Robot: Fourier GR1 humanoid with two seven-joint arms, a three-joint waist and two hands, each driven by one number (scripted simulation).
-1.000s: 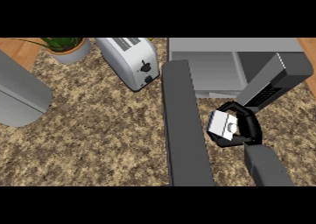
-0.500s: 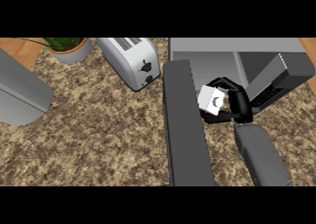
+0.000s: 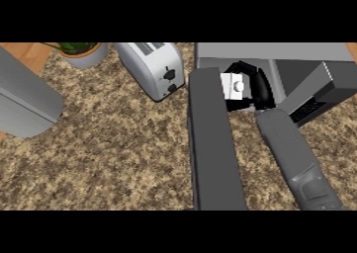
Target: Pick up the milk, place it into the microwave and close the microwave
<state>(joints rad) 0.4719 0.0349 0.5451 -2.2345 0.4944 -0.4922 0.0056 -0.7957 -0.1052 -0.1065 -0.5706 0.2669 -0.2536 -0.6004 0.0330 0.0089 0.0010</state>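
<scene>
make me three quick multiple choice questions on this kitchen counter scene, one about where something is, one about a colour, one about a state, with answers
1. Where is the toaster relative to the microwave?
A. To its left
B. To its right
C. On top of it

2. What colour is the milk carton?
A. Red
B. White
C. Blue

3. What is the right hand doing?
A. Resting open on the counter
B. Curled round the milk at the microwave's opening
C. Pushing the microwave door shut

Answers:
1. A, the toaster stands at the view's left of the microwave, next to the potted plant.
2. B, the carton's visible face is white.
3. B, black fingers wrap the carton while the door stands open.
</scene>
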